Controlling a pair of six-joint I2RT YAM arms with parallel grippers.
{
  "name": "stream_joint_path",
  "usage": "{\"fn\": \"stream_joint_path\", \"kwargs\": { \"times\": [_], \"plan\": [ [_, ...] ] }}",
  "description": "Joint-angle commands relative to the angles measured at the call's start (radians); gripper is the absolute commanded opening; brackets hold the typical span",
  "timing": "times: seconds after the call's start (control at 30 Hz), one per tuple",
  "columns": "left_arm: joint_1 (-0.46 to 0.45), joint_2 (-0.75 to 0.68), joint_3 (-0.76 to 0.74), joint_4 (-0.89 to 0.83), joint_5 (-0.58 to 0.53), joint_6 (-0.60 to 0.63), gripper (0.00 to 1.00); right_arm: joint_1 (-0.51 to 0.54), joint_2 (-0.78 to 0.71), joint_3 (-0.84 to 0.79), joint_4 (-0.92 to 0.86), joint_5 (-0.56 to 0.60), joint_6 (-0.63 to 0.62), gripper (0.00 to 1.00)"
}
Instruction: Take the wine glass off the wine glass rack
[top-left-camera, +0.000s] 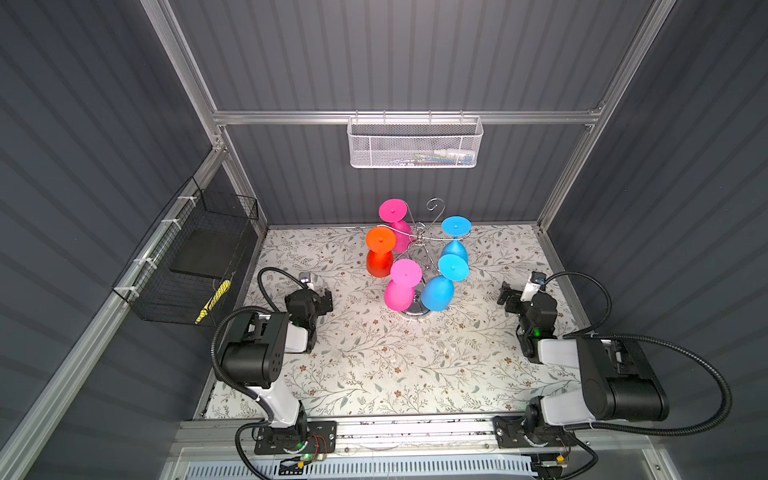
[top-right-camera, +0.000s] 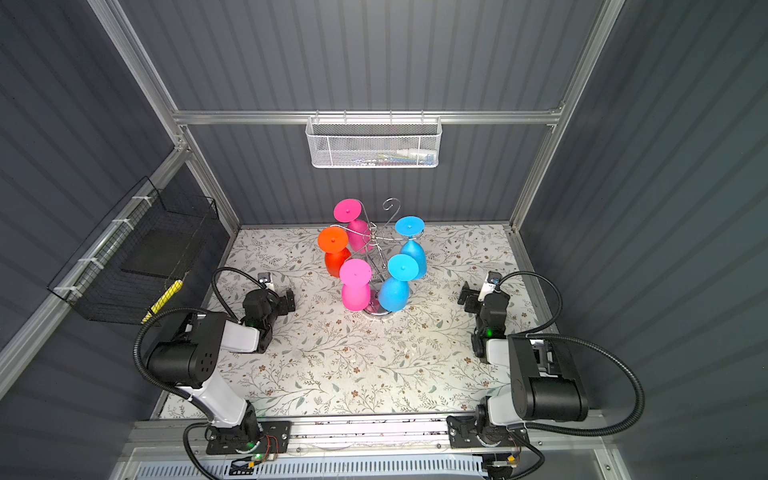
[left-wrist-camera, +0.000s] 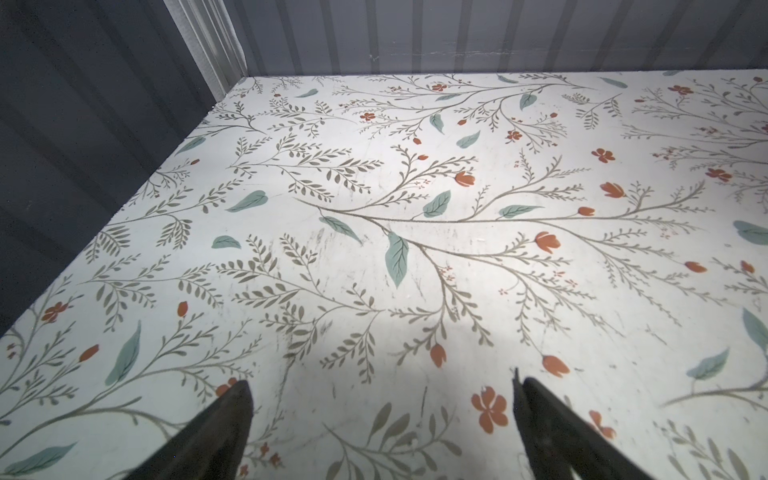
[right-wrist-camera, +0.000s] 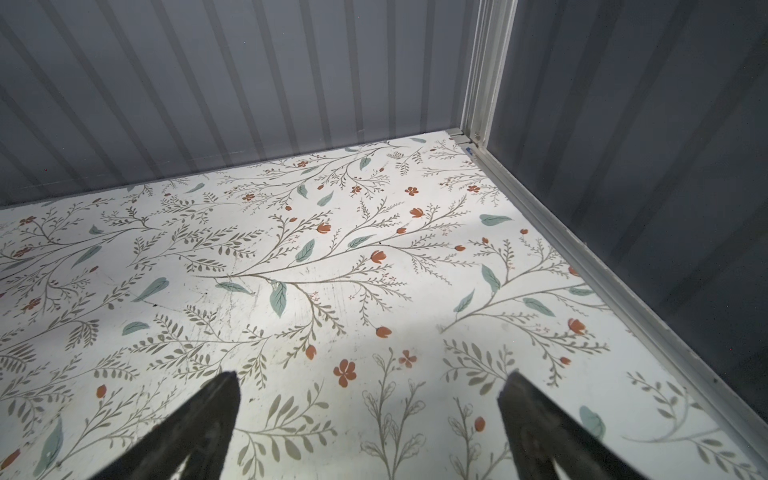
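When you look down in both top views, the wine glass rack (top-left-camera: 420, 238) stands on the floral worktop (top-left-camera: 374, 365) between your two arms, a little beyond both tips. Five glasses hang bowl-down from its arms. The near pink wine glass (top-left-camera: 400, 291) and the near blue wine glass (top-left-camera: 437, 293) are on the side facing the end effectors. The orange wine glass (top-left-camera: 380, 259) hangs toward the left one, with the far pink wine glass (top-left-camera: 398, 226) and the far blue wine glass (top-left-camera: 455, 245) behind.

The left end effector (top-left-camera: 325, 300) sits low near the worktop, well apart from the rack, which lies off to its right. Its jaws stand apart and hold nothing. The right end effector (top-left-camera: 507, 298) has the rack well off to its left, and its jaws are spread and empty too.

Through the left wrist view, your two dark fingers (left-wrist-camera: 216, 432) are spread wide, with patterned worktop between them and ahead up to the grey wall (left-wrist-camera: 498, 33).

Through the right wrist view, the fingers (right-wrist-camera: 195, 424) stand equally wide over the worktop, with a corner post (right-wrist-camera: 486, 70) beyond them.
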Motion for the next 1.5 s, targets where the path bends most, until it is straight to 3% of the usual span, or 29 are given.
{"fn": "stream_joint_path", "kwargs": {
  "times": [0.0,0.1,0.17,0.33,0.5,0.67,0.87,1.13,1.37,1.47],
  "plan": [
    [0.002,-0.172,0.117,-0.321,-0.012,-0.03,1.0,0.005,-0.153,0.032,-0.143,-0.007,-0.019,0.99],
    [0.003,-0.299,0.276,-0.667,0.023,-0.058,1.0,0.004,-0.356,0.177,-0.55,-0.019,0.046,0.99],
    [0.004,-0.355,0.343,-0.787,0.103,-0.07,1.0,0.005,-0.427,0.302,-0.786,-0.047,0.088,0.99],
    [0.004,-0.458,0.431,-0.902,0.254,-0.162,1.0,0.004,-0.481,0.644,-1.205,-0.187,0.221,0.99],
    [0.002,-0.474,0.499,-0.935,0.389,-0.219,1.0,0.004,-0.357,0.959,-1.465,-0.416,0.335,0.99],
    [0.002,-0.486,0.537,-0.958,0.445,-0.245,1.0,0.004,-0.193,1.131,-1.48,-0.776,0.482,0.99],
    [0.002,-0.53,0.513,-0.969,0.474,-0.27,1.0,0.005,-0.087,1.17,-1.363,-0.979,0.625,0.92],
    [0.002,-0.571,0.459,-0.98,0.518,-0.311,1.0,0.036,0.041,1.198,-1.251,-1.086,0.73,0.76],
    [0.002,-0.598,0.447,-1.003,0.509,-0.297,1.0,0.086,0.132,1.25,-1.208,-1.115,0.771,0.56],
    [0.002,-0.602,0.449,-1.008,0.507,-0.292,1.0,0.094,0.155,1.271,-1.21,-1.108,0.773,0.53]
  ]
}}
